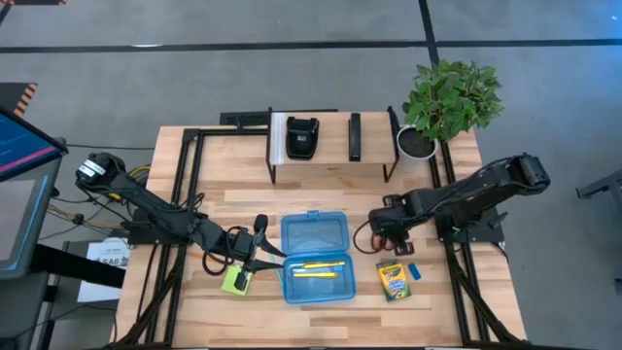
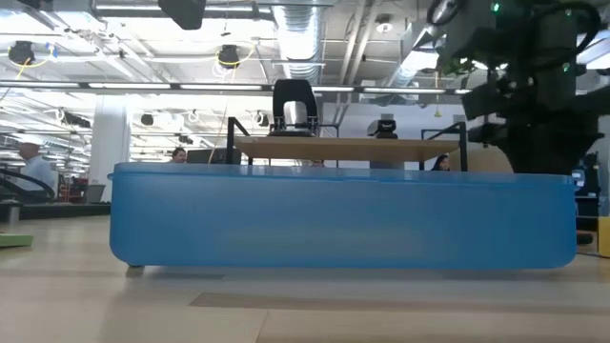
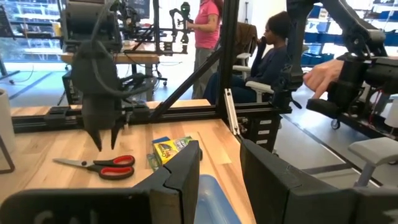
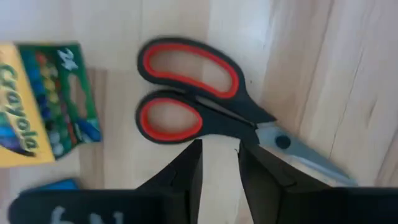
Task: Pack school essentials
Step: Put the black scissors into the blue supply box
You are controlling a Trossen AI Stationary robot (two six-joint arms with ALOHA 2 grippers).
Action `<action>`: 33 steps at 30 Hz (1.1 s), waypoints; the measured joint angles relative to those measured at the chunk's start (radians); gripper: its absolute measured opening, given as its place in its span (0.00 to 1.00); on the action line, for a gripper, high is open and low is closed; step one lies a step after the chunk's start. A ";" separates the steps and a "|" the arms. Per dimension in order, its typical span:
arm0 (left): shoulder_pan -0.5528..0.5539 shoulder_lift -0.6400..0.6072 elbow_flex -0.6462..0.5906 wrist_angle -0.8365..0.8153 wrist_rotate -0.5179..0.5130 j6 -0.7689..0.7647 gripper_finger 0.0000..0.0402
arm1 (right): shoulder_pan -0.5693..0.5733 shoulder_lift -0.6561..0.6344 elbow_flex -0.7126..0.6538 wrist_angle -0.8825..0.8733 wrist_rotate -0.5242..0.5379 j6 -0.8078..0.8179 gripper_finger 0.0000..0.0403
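An open blue pencil case (image 1: 316, 233) lies mid-table, and yellow pencils (image 1: 316, 269) lie in its near half. Red-handled scissors (image 4: 205, 106) lie flat on the table to its right. My right gripper (image 4: 221, 158) points down just above them, open, fingertips clear of the handles; the left wrist view also shows the right gripper (image 3: 107, 142) above the scissors (image 3: 102, 167). Near them lie the crayon box (image 1: 393, 280) and the blue eraser (image 1: 415, 271). The lime-green sticky-note pad (image 1: 236, 281) lies left of the case. My left gripper (image 3: 219, 168) hovers open over the case's left edge.
A low shelf with a black device (image 1: 301, 138) stands at the back, with a potted plant (image 1: 447, 102) at the back right. Black frame struts run along both table sides. People and a hand (image 3: 323, 74) show beyond the table's right side.
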 joint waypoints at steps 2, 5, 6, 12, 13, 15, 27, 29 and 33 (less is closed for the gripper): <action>0.000 0.000 0.000 0.002 0.000 0.000 0.26 | 0.001 0.001 -0.001 -0.023 0.002 -0.015 0.37; 0.000 0.000 0.000 0.001 0.002 -0.001 0.26 | 0.000 0.035 -0.001 -0.038 0.024 -0.057 0.46; 0.000 0.000 0.000 0.002 0.004 -0.001 0.26 | 0.001 0.042 -0.003 -0.046 0.033 -0.080 0.49; 0.000 0.000 0.000 -0.001 0.014 -0.002 0.26 | 0.001 0.137 -0.001 -0.057 0.172 -0.212 0.64; 0.000 0.000 0.000 -0.003 0.015 -0.002 0.26 | 0.001 0.155 -0.001 -0.056 0.188 -0.228 0.66; 0.000 0.000 0.000 -0.003 0.019 -0.002 0.26 | 0.001 0.186 -0.001 -0.053 0.219 -0.257 0.67; 0.000 0.000 0.000 -0.002 0.019 -0.002 0.26 | 0.001 0.257 0.048 -0.056 0.258 -0.320 0.68; 0.000 0.000 0.000 -0.002 0.019 -0.002 0.26 | -0.002 0.256 0.069 -0.044 0.265 -0.334 0.68; 0.000 0.000 0.000 -0.003 0.021 -0.011 0.26 | -0.002 0.258 0.089 -0.050 0.263 -0.366 0.68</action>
